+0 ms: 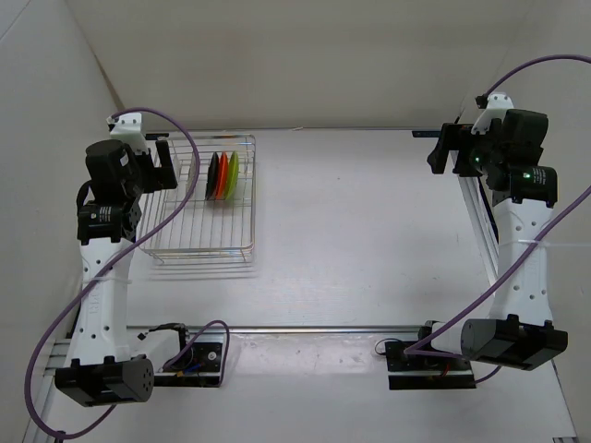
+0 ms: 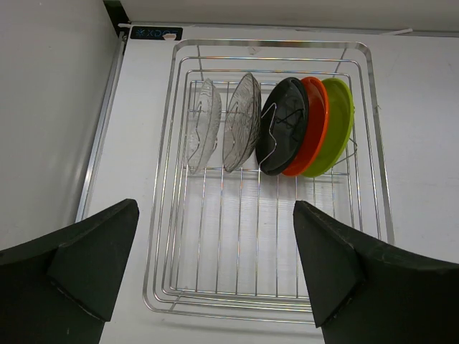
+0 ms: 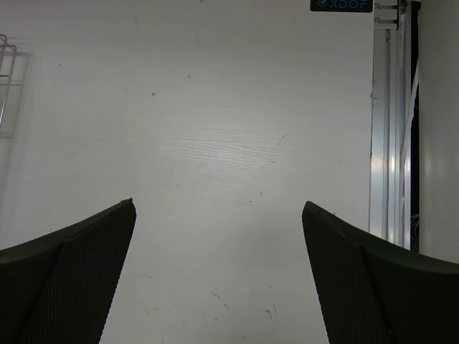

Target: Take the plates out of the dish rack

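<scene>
Up at 10 o'clock, dish rack (image 1: 189,231): parked under the left arm, well apart from the right one; nothing unloaded yet by the look of it.
plates (image 1: 223,175): standing on edge in a row across the rack's far end. From the left wrist, running 9 to 3 o'clock: two clear plates (image 2: 203,125), black plate (image 2: 285,132), red-orange plate (image 2: 318,115), lime green plate (image 2: 338,115), last three nested tight.
left gripper (image 2: 215,287): jaws spread wide, empty, hovering over the rack's near end.
right gripper (image 3: 219,287): spread wide too, empty, over bare table (image 3: 215,143) at 2 o'clock.
handling: probably light, stiff, slick; clear ones look breakable, so easy on the squeeze.
where to grab: top rim at a plate's 12 o'clock, pinching across the thickness, then straight up out of the wires. Lime green one at the open end looks like the easiest first pick.
</scene>
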Controlling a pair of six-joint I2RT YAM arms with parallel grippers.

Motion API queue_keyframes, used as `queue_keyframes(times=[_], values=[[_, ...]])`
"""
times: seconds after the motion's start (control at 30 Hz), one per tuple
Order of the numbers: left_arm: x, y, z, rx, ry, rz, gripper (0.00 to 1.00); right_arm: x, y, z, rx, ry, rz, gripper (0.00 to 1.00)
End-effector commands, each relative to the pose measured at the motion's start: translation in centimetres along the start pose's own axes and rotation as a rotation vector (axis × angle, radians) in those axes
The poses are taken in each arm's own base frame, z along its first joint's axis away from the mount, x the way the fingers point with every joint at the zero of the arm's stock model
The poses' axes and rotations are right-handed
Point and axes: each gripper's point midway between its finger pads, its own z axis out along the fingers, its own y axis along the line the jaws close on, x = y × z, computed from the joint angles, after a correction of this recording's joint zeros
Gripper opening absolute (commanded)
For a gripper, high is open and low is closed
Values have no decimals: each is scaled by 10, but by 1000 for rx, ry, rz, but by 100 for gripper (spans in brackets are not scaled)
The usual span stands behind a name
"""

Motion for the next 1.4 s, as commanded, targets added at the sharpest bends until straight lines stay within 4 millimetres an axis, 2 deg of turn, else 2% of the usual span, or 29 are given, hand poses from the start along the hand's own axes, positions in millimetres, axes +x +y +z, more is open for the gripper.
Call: queue_keyframes(times=[0.0, 0.1, 0.27, 0.4, 0.43, 0.5, 0.57, 0.7, 0.87, 1.0, 1.03, 1.1, 1.13, 1.17, 1.2, 1.23, 1.3, 1.37], values=[[-7, 3, -5, -17, -20, -16, 100, -8, 0, 0, 3, -35, -6, 100], [-13, 4, -9, -17, -30, -16, 100, -4, 1, 2, -7, -27, -3, 100], [-7, 5, 0, -25, 29, -24, 100, -4, 1, 2, -7, -27, -14, 100], [-8, 2, -1, -2, 18, -1, 100, 7, -4, 7, 10, 4, -16, 100], [-1, -1, 1, 13, 36, 16, 100, 7, -6, 7, 22, 4, -16, 100], [-2, -2, 2, 23, 17, 31, 100, 7, -8, 7, 33, 5, -25, 100], [0, 4, 4, -7, 19, 40, 100, 12, -10, 9, 41, 16, -31, 100], [10, 6, 17, -17, 81, 42, 100, 19, -9, 4, 41, 20, -41, 100], [4, 7, 28, -18, 57, 64, 100, 23, -11, 4, 50, 16, -52, 100], [5, 10, 57, -34, 58, 91, 100, 25, -3, 7, 3, 15, -51, 100], [11, 10, 68, -32, 85, 101, 100, 29, -3, 8, 2, 24, -48, 100], [7, 13, 80, -29, 87, 111, 100, 28, 1, 8, -24, 22, -48, 100], [14, 13, 94, -14, 117, 107, 100, 28, 3, 8, -34, 21, -47, 100], [7, 14, 98, -6, 105, 112, 100, 28, 3, 8, -35, 21, -47, 100], [6, 14, 104, 15, 108, 106, 100, 32, 5, 10, -46, 30, -44, 100], [13, 18, 116, 20, 139, 86, 100, 28, 5, 7, -44, 10, -51, 100], [6, 21, 125, 26, 137, 80, 100, 28, 5, 7, -44, 9, -60, 100], [13, 23, 143, 45, 171, 69, 100, 28, 5, 7, -44, 9, -60, 100]])
